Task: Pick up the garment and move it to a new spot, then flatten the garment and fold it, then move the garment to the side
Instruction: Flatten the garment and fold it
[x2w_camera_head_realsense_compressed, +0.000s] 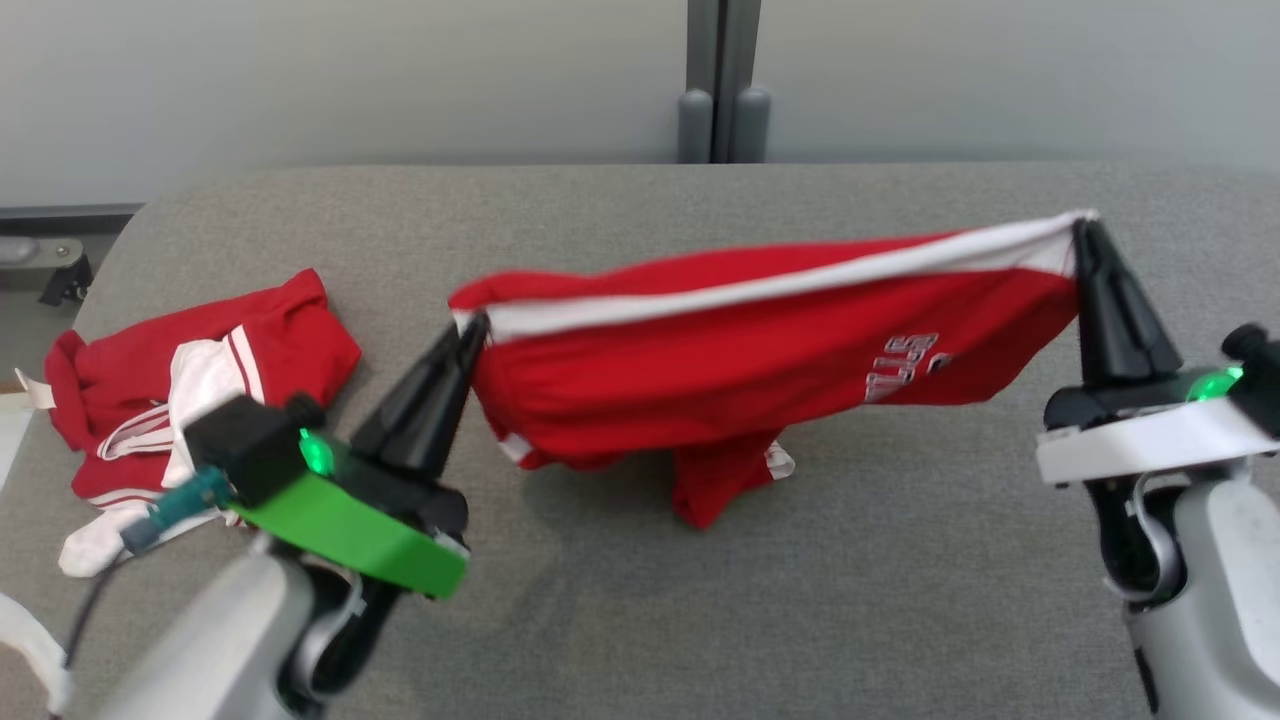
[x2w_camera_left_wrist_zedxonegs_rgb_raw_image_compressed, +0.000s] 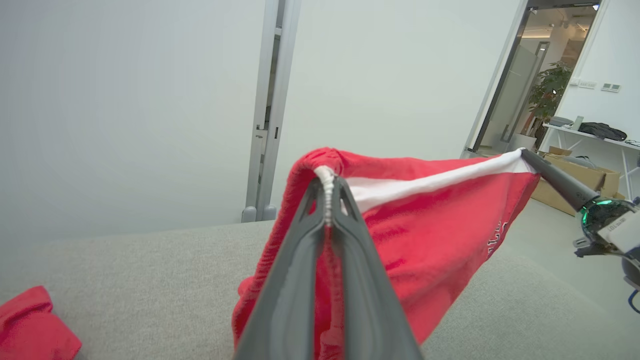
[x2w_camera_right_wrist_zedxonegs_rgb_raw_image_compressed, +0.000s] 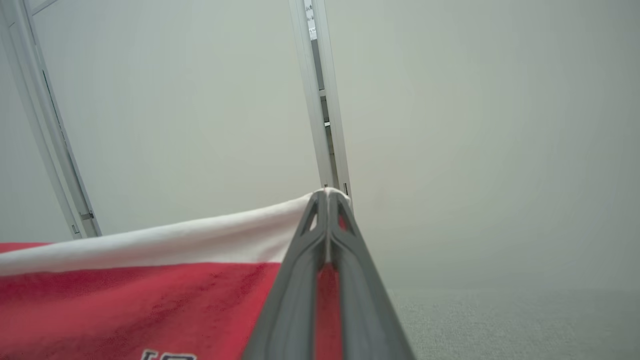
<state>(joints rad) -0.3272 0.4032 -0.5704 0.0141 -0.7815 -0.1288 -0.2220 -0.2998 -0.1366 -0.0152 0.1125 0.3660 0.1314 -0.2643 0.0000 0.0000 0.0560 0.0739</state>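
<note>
Grey table (x2w_camera_head_realsense_compressed: 640, 620); garment (x2w_camera_head_realsense_compressed: 720, 360) stretched — left jaws, right jaws clamping ends.

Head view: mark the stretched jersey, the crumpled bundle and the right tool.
jersey (x2w_camera_head_realsense_compressed: 760, 350), head view, red cloth below the white stripe.
crumpled bundle (x2w_camera_head_realsense_compressed: 120, 375), head view, red cloth on its left side.
right tool (x2w_camera_head_realsense_compressed: 1084, 228), head view, shut fingertips on the jersey's white corner.

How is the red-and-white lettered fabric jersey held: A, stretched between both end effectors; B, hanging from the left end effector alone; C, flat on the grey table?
A: the left end effector and right end effector each pinch one end of the red-and-white lettered fabric jersey, stretched between them.
</note>
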